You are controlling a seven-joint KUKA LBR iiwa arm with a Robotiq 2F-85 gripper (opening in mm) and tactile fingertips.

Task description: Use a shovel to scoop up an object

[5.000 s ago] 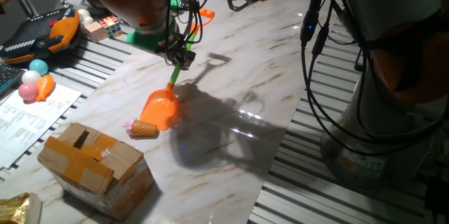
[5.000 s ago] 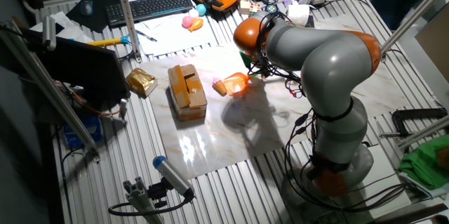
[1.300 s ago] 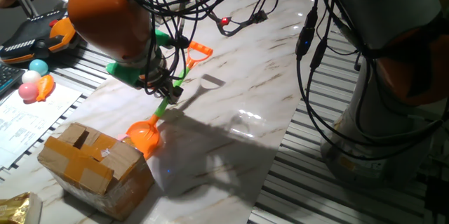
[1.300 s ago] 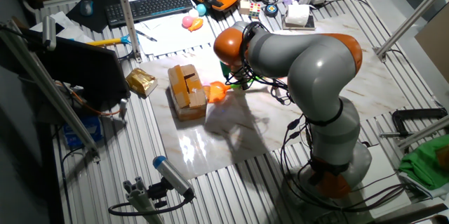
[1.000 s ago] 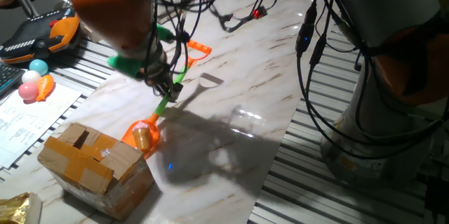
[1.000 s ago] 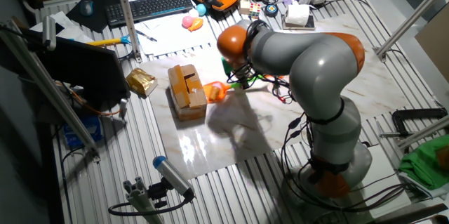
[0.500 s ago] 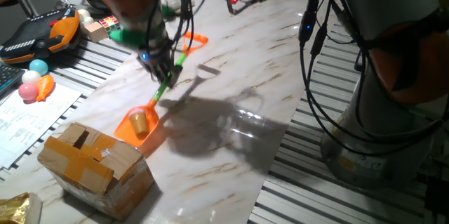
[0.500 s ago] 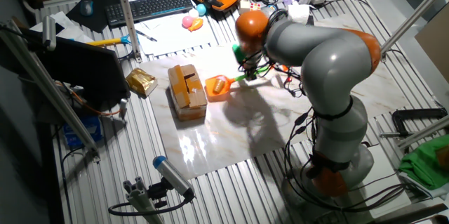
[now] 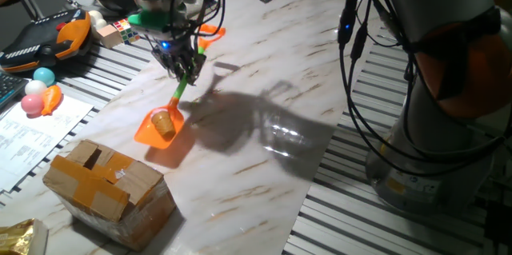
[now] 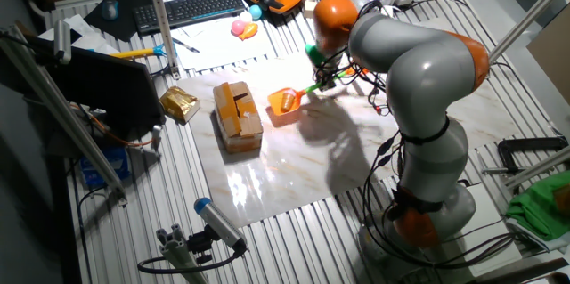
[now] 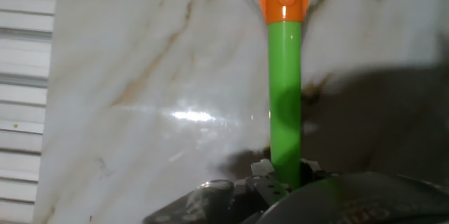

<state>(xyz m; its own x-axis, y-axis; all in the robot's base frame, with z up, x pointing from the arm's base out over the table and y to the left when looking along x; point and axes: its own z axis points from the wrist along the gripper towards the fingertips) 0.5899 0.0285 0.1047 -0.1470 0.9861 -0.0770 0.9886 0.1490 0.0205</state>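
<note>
Jaws clamped on green shaft of shovel, scoop raised off table beside cardboard box; ice-cream cone loose inside scoop, judged light, slippery, prone to roll.

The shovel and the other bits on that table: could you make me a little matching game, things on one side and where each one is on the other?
Things:
1. shovel
2. ice-cream cone
3. cardboard box
4. gripper

Places or states:
A. standing on the marble board, nothing holding it
B. lying in the orange scoop
C. shut on the green shaft
D. held by its shaft, scoop end lowest

Pairs: 1-D, 2-B, 3-A, 4-C
</note>
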